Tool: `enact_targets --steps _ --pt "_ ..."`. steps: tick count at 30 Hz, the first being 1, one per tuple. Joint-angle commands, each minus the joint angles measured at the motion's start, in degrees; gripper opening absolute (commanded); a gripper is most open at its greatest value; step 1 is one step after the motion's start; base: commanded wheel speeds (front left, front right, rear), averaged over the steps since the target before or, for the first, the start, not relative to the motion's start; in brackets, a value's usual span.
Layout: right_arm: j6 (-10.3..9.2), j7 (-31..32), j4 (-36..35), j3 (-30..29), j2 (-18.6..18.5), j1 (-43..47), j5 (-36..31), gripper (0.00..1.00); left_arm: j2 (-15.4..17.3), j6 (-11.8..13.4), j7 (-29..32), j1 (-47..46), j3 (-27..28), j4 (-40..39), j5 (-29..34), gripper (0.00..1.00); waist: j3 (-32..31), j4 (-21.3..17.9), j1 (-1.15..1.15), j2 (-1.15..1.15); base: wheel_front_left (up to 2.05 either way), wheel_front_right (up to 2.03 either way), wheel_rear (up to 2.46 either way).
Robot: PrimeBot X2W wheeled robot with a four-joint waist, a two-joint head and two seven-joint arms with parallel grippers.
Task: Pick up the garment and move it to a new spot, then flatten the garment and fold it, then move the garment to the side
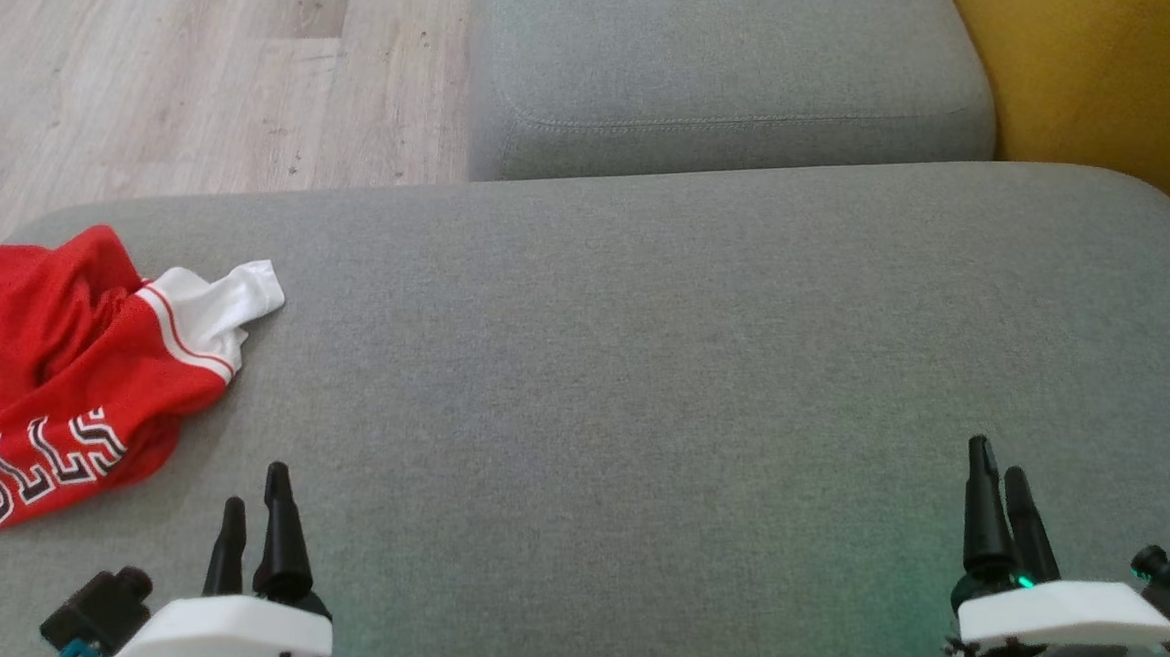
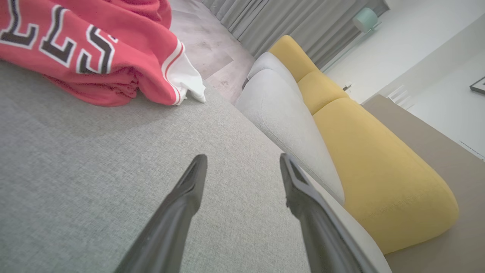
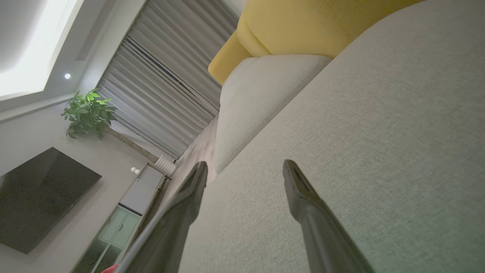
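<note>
The garment (image 1: 52,371) is a red jersey with white trim and black-and-white lettering, lying crumpled at the left edge of the grey cushion (image 1: 643,372). In the left wrist view the garment (image 2: 94,53) lies at the upper left, well ahead of the fingers. My left gripper (image 1: 256,492) stands open at the lower left, just right of and below the garment, not touching it. My left gripper (image 2: 242,159) has nothing between its fingers. My right gripper (image 1: 1001,460) stands open at the lower right over bare cushion. My right gripper (image 3: 245,165) is empty too.
A second grey cushion (image 1: 728,76) lies beyond the one I work on, with a yellow cushion (image 1: 1118,86) at the far right. Wooden floor (image 1: 189,57) shows at the upper left. Curtains, a plant and a dark screen stand farther off.
</note>
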Motion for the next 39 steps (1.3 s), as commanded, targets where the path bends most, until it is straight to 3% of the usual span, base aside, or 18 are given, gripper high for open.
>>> enact_targets --steps 1,39 --pt "-0.02 -0.75 -2.53 0.96 -0.35 -1.12 -2.24 1.0 0.47 0.68 -0.89 -1.21 0.47 -2.4 2.21 1.0 -0.05 -0.01 0.0 0.0 0.0 0.0 0.0" --pt "-0.03 -7.0 -4.47 5.19 -0.53 0.19 -26.86 1.0 0.64 4.71 -7.09 0.5 -3.82 -3.74 28.45 1.0 -1.58 -0.07 0.0 0.0 0.0 0.0 0.0"
